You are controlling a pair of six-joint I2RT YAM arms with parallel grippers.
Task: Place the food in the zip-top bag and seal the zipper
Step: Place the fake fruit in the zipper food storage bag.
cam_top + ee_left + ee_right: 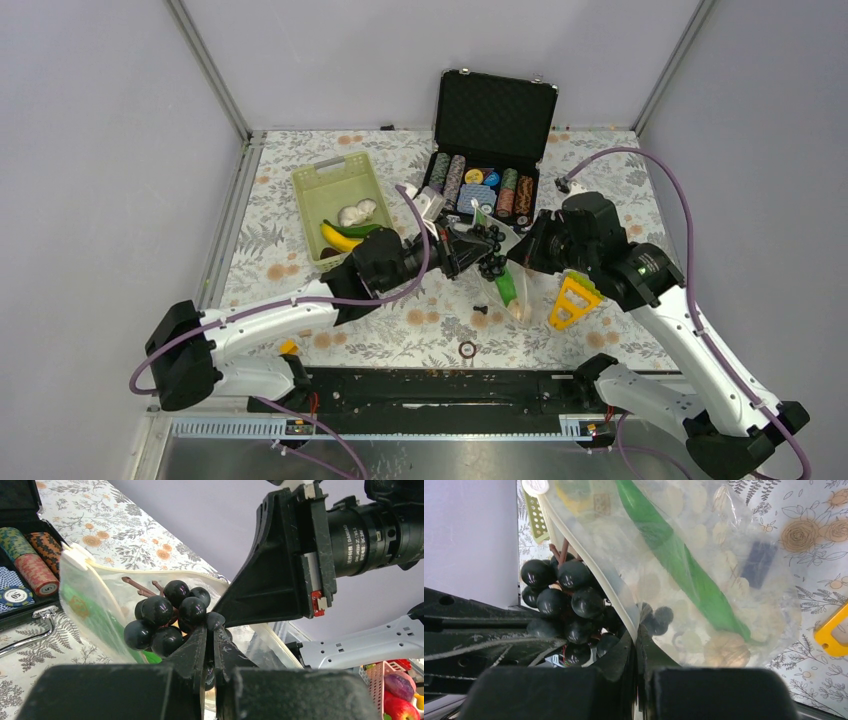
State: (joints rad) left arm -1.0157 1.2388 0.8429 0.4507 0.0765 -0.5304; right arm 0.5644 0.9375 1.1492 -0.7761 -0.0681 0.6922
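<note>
The black case, open and filled with striped poker chips, stands at the far edge of the flowered tablecloth. To its left is the lime-green slotted basket, with a yellow banana and white bulbs inside.

Mid-table, between my arms, is the crinkly clear zip-top bag, printed with cream dots. A long green toy vegetable lies inside it.

My right claw is pressed together on the bag's mouth edge, pinching the whitish zipper strip. My left claw pinches the glossy dark grape bunch at the bag's mouth.

One blue-and-white chip seems to read 50.
</note>
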